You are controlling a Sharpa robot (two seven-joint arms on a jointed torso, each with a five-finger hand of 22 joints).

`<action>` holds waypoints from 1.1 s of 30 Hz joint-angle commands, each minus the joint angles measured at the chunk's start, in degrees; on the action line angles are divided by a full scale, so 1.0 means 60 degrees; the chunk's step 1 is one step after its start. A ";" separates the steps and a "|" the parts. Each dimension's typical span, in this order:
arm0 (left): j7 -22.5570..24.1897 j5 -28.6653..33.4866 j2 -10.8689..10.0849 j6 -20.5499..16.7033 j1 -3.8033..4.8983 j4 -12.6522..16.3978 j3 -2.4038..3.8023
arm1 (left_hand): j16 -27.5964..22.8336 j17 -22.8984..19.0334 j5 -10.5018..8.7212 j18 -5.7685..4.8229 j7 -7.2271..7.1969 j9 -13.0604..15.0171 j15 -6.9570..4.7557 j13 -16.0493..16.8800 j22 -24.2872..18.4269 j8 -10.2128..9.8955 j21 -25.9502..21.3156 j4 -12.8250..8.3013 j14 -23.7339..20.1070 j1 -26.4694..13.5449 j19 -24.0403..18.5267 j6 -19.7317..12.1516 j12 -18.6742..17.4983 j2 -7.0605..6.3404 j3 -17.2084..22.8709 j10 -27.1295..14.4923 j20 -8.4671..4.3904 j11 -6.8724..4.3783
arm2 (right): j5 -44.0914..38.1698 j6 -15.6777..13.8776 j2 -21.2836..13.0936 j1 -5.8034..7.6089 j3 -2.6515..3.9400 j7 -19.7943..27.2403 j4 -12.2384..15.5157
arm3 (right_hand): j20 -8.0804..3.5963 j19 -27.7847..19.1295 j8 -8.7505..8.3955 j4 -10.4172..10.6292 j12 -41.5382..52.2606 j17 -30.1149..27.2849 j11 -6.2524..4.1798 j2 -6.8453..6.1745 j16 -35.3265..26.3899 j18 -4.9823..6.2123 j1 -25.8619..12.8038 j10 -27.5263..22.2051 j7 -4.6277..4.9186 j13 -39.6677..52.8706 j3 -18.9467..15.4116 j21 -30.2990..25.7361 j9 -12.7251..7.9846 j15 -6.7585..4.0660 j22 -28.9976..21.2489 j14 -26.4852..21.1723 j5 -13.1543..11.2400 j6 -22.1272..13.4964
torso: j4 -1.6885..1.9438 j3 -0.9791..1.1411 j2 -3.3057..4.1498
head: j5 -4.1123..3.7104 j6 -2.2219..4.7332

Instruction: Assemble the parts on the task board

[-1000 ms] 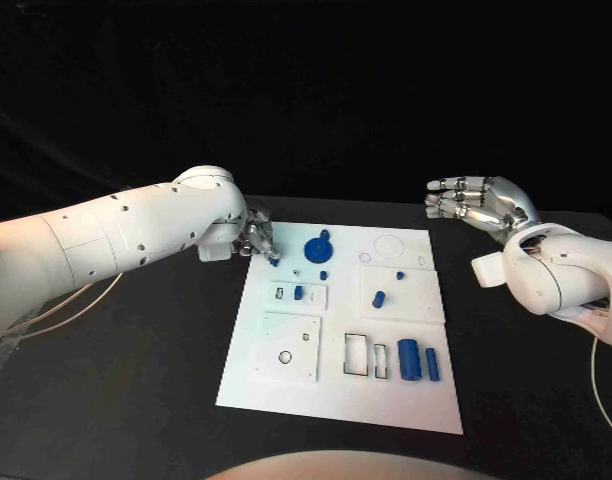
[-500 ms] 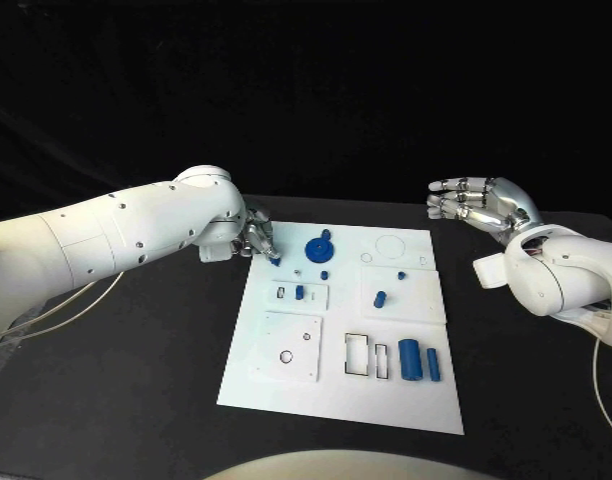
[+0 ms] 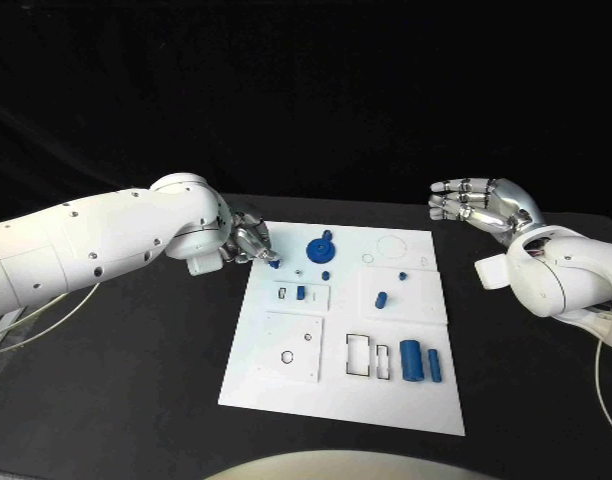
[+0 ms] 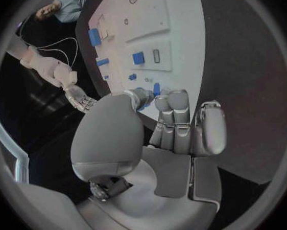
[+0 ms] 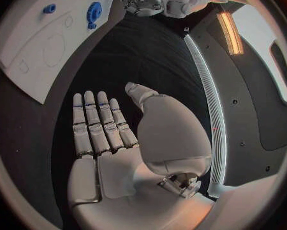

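Note:
The white task board (image 3: 338,385) lies in the middle of the black table. My left hand (image 3: 247,241) is at the board's far left corner and pinches a small blue part (image 3: 273,263) between its fingertips; the same part (image 4: 156,89) sits at the fingertips in the left wrist view. On the board are a blue gear (image 3: 321,246), a small blue peg (image 3: 325,273), a blue block (image 3: 300,293), a short blue pin (image 3: 378,298), a blue cylinder (image 3: 410,358) and a blue bar (image 3: 433,364). My right hand (image 3: 482,205) hovers open, off the board's far right side, holding nothing.
Empty cut-outs on the board include a round outline (image 3: 391,245), a small round hole (image 3: 286,356) and rectangular slots (image 3: 357,355). Black table surface (image 3: 133,360) surrounds the board on both sides. A white cable (image 3: 47,310) hangs under my left arm.
My left arm has swung outward while its hand has risen a little, still at the board's far left corner with the small blue part. The right hand has not moved.

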 commanded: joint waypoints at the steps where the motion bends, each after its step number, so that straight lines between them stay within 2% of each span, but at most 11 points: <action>1: 0.0349 0.0031 -0.0220 -0.0888 -0.0108 0.0505 -0.0002 | 0.0048 0.0015 0.0050 -0.0002 -0.0121 0.0578 -0.0088 0.0035 0.0074 0.0063 0.0063 -0.1580 -0.0013 -0.0028 0.0063 0.0205 0.0035 -0.0132 0.1665 0.0101 -0.0022 -0.0018 | 0.0006 0.0114 -0.0006 -0.0011 0.0001 0.0111 0.0005 | 0.0014 -0.0059 -0.0019 0.0008 0.0061 -0.0015 0.0025 0.0021 0.0011 -0.0067 -0.0029 0.0000 0.0901 -0.0009 -0.0015 -0.0016 -0.0009 -0.0028 -0.0013 -0.0036 0.0027 0.0085 | 0.0019 -0.0009 0.0000 | 0.0027 -0.0023; 7: 0.0441 -0.0359 -0.0584 -0.1475 -0.0378 0.1161 -0.0015 | 0.0052 0.0023 0.0076 -0.0050 -0.0163 0.0613 -0.0125 0.0185 0.0296 0.0112 0.0181 -0.1681 -0.0004 -0.0183 0.0218 0.0326 0.0138 -0.0317 0.2034 0.0267 -0.0062 -0.0060 | 0.0012 0.0107 -0.0016 -0.0019 0.0001 0.0115 0.0007 | 0.0015 -0.0061 -0.0019 0.0024 0.0064 -0.0019 0.0026 0.0031 0.0014 -0.0066 -0.0041 -0.0003 0.0900 -0.0009 -0.0021 -0.0014 -0.0013 -0.0028 -0.0019 -0.0038 0.0048 0.0084 | 0.0008 -0.0015 -0.0006 | 0.0112 -0.0042; 12: 0.0496 -0.0804 -0.0651 -0.1672 -0.0524 0.1422 -0.0031 | 0.0052 0.0025 0.0093 -0.0068 -0.0180 0.0636 -0.0141 0.0244 0.0380 0.0138 0.0226 -0.1746 -0.0002 -0.0237 0.0278 0.0369 0.0178 -0.0401 0.2159 0.0325 -0.0081 -0.0077 | 0.0018 0.0100 -0.0025 -0.0031 0.0001 0.0117 0.0005 | 0.0015 -0.0061 -0.0019 0.0024 0.0064 -0.0019 0.0026 0.0031 0.0014 -0.0066 -0.0041 -0.0003 0.0900 -0.0009 -0.0021 -0.0014 -0.0013 -0.0028 -0.0019 -0.0038 0.0048 0.0084 | 0.0028 -0.0033 -0.0003 | 0.0124 -0.0053; 14: 0.0503 -0.1016 -0.0650 -0.1689 -0.0568 0.1506 -0.0041 | 0.0057 0.0032 0.0094 -0.0072 -0.0183 0.0640 -0.0144 0.0254 0.0397 0.0142 0.0235 -0.1760 0.0000 -0.0245 0.0289 0.0378 0.0185 -0.0418 0.2182 0.0336 -0.0084 -0.0081 | 0.0022 0.0102 -0.0025 -0.0038 0.0001 0.0118 0.0007 | 0.0015 -0.0061 -0.0019 0.0024 0.0064 -0.0019 0.0026 0.0031 0.0014 -0.0066 -0.0041 -0.0003 0.0900 -0.0009 -0.0021 -0.0014 -0.0013 -0.0028 -0.0019 -0.0038 0.0048 0.0084 | 0.0010 -0.0031 -0.0001 | 0.0157 -0.0056; 16: 0.0484 -0.1276 -0.0644 -0.1672 -0.0618 0.1583 -0.0050 | 0.0053 0.0028 0.0093 -0.0074 -0.0187 0.0645 -0.0149 0.0280 0.0408 0.0147 0.0242 -0.1780 0.0000 -0.0256 0.0296 0.0389 0.0202 -0.0443 0.2211 0.0355 -0.0089 -0.0085 | 0.0025 0.0103 -0.0026 -0.0046 0.0001 0.0119 0.0009 | 0.0015 -0.0063 -0.0020 0.0036 0.0066 -0.0022 0.0026 0.0037 0.0016 -0.0066 -0.0050 -0.0005 0.0900 -0.0010 -0.0028 -0.0013 -0.0016 -0.0027 -0.0024 -0.0040 0.0067 0.0084 | -0.0013 -0.0013 0.0005 | 0.0169 -0.0063; 24: 0.0437 -0.1779 -0.0634 -0.1541 -0.0756 0.1660 -0.0062 | 0.0047 0.0021 0.0091 -0.0081 -0.0194 0.0653 -0.0155 0.0274 0.0438 0.0153 0.0258 -0.1808 -0.0001 -0.0266 0.0317 0.0405 0.0197 -0.0476 0.2254 0.0364 -0.0095 -0.0090 | 0.0029 0.0101 -0.0048 -0.0060 0.0001 0.0122 0.0016 | 0.0015 -0.0063 -0.0020 0.0036 0.0066 -0.0022 0.0026 0.0037 0.0016 -0.0066 -0.0050 -0.0005 0.0900 -0.0010 -0.0028 -0.0013 -0.0016 -0.0027 -0.0024 -0.0040 0.0067 0.0084 | 0.0004 -0.0011 0.0013 | 0.0149 -0.0101; 33: 0.0318 -0.2021 -0.0618 -0.1168 -0.0814 0.1673 -0.0068 | 0.0048 0.0024 0.0090 -0.0088 -0.0197 0.0659 -0.0160 0.0317 0.0473 0.0158 0.0276 -0.1834 -0.0001 -0.0274 0.0341 0.0419 0.0224 -0.0507 0.2290 0.0390 -0.0100 -0.0095 | 0.0035 0.0113 -0.0053 -0.0064 0.0001 0.0125 0.0024 | 0.0015 -0.0063 -0.0020 0.0036 0.0066 -0.0022 0.0026 0.0037 0.0016 -0.0066 -0.0050 -0.0005 0.0900 -0.0010 -0.0028 -0.0013 -0.0016 -0.0027 -0.0024 -0.0040 0.0067 0.0084 | -0.0002 0.0001 0.0006 | 0.0179 -0.0167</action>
